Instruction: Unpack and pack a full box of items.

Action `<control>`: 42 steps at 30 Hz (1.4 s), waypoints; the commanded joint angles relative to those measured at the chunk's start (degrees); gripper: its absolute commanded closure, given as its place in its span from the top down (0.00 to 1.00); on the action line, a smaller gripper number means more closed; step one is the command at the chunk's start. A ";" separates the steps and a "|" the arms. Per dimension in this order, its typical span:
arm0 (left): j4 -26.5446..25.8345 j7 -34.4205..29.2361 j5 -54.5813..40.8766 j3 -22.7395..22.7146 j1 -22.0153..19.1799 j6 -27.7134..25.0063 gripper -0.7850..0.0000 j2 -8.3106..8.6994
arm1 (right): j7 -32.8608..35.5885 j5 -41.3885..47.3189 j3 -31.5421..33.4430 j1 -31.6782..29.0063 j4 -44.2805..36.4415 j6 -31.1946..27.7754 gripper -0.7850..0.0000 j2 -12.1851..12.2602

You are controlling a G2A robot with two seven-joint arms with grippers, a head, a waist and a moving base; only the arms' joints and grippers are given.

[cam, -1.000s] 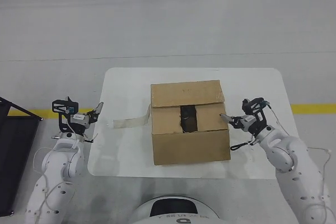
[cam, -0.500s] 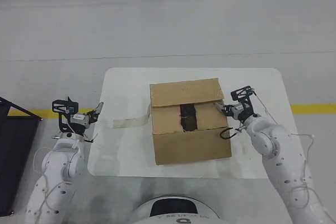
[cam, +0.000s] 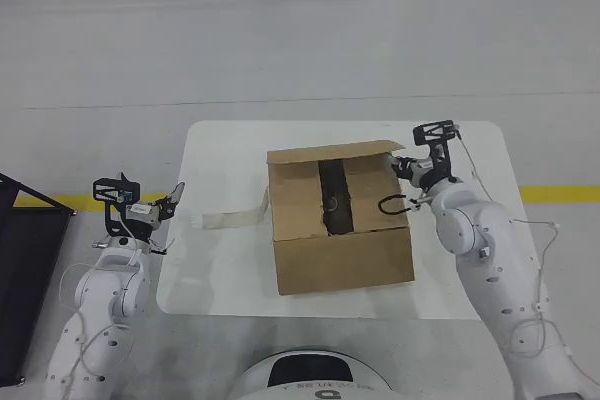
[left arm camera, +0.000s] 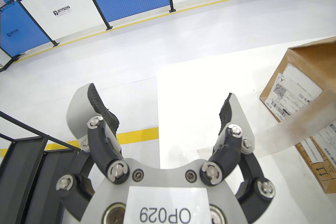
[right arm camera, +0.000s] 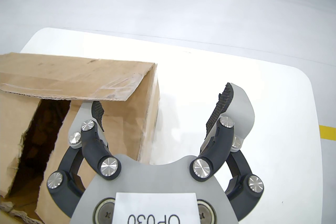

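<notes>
Early going — the box (cam: 340,225) sits mid tabletop (cam: 220,280), far flap (right arm camera: 78,78) lifted, nothing unpacked yet. The right tool (right arm camera: 161,100) is spread, one finger under that flap; the left tool (left arm camera: 160,93) is spread and empty at the tabletop's left edge.

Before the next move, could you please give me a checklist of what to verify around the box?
1. Right gripper open: ok.
2. One of its fingers tucked under the far flap: ok.
3. Left gripper open and apart from the box: ok.
4. Tape off the top seam: ok; it trails from the box's left side.
5. Near flap opened: ok, it hangs down outside.
6. Contents through the gap: cannot tell, too dark.
</notes>
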 commanded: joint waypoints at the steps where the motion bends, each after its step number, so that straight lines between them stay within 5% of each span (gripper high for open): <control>1: 0.00 0.00 0.00 0.00 0.00 0.00 1.00 0.00 | 2.67 1.27 -1.69 4.80 2.39 1.27 1.00 -0.53; 11: 0.00 0.00 0.00 0.00 0.00 0.00 1.00 0.00 | 15.78 3.48 -15.37 28.57 29.58 7.11 1.00 -4.97; 20: 0.00 0.00 0.00 0.00 0.00 0.00 1.00 0.00 | 13.52 5.56 -20.47 35.59 40.07 8.30 1.00 -8.13; 25: 0.00 0.00 0.00 0.00 0.00 0.00 1.00 0.00 | 7.12 9.77 -12.60 28.22 28.57 1.80 1.00 -6.07; 29: 0.00 0.00 0.00 0.00 0.00 0.00 1.00 0.00 | 5.69 20.61 -0.31 13.70 14.08 -17.57 1.00 -2.93; 35: 0.00 0.00 0.00 0.00 0.00 0.00 1.00 0.00 | 14.49 39.16 10.84 0.90 9.11 -39.63 1.00 -0.29; 42: 0.00 0.00 0.00 0.00 0.00 0.00 1.00 0.00 | 15.47 39.58 10.93 0.52 8.86 -40.79 1.00 -0.17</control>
